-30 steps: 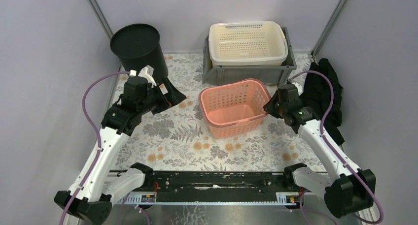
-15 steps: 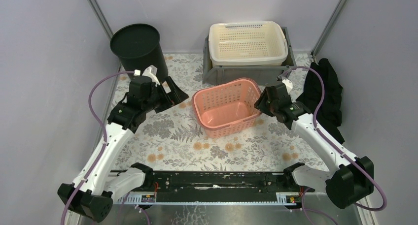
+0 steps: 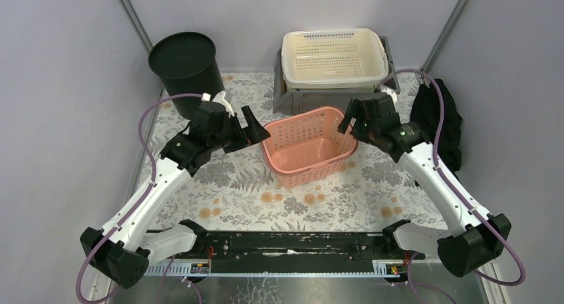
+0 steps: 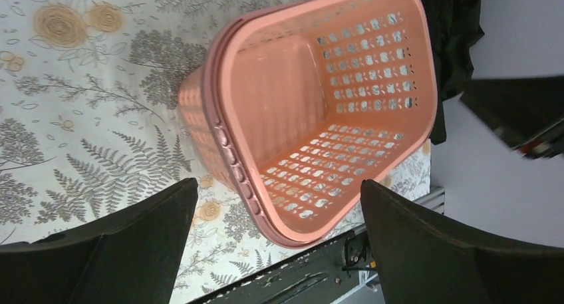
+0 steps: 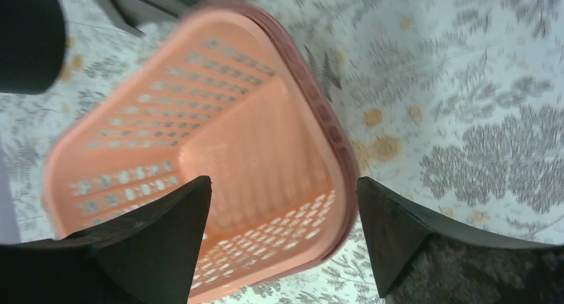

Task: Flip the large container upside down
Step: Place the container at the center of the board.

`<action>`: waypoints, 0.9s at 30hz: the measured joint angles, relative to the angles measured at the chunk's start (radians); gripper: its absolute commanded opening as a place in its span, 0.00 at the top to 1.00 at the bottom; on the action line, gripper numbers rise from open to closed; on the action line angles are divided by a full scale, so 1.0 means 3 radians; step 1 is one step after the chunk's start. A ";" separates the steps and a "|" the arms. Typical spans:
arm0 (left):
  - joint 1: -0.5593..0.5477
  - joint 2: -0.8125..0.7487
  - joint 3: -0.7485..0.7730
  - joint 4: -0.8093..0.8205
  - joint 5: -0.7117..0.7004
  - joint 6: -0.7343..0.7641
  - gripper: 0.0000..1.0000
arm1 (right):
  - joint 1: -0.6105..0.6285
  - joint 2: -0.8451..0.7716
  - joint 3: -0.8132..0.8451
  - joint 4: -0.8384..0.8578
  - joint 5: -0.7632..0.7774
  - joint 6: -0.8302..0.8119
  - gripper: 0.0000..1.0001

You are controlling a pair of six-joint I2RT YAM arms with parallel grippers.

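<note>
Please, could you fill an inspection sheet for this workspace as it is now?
Surface: floral table cover, flat, no spill seen.
Job's things: pink basket at centre, opening upward, not yet turned.
Clutter: black bucket back left; cream basket inside grey crate at back; black cloth at right edge.
Grippers: left gripper open beside basket's left rim; right gripper open at its right rim; neither grips it.
Cables: purple cables loop over both arms, clear of the basket.
Surroundings: grey walls, metal posts.

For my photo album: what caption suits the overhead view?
Left gripper and right gripper, both open, flank the upright pink basket on a floral table.
</note>
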 measured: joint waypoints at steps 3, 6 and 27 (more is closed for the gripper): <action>-0.0148 0.0023 0.0038 0.0004 -0.0074 -0.0028 0.00 | 0.0000 0.0153 0.0474 -0.0074 0.0004 -0.0148 0.33; -0.0271 0.0025 0.0079 0.0004 -0.0159 -0.0062 0.00 | -0.0013 0.0308 0.0778 -0.0099 0.0025 -0.0289 0.56; -0.0600 0.0304 0.0094 0.0123 -0.0498 -0.0149 0.00 | -0.0437 0.0734 0.0511 0.0000 -0.0449 -0.0514 0.74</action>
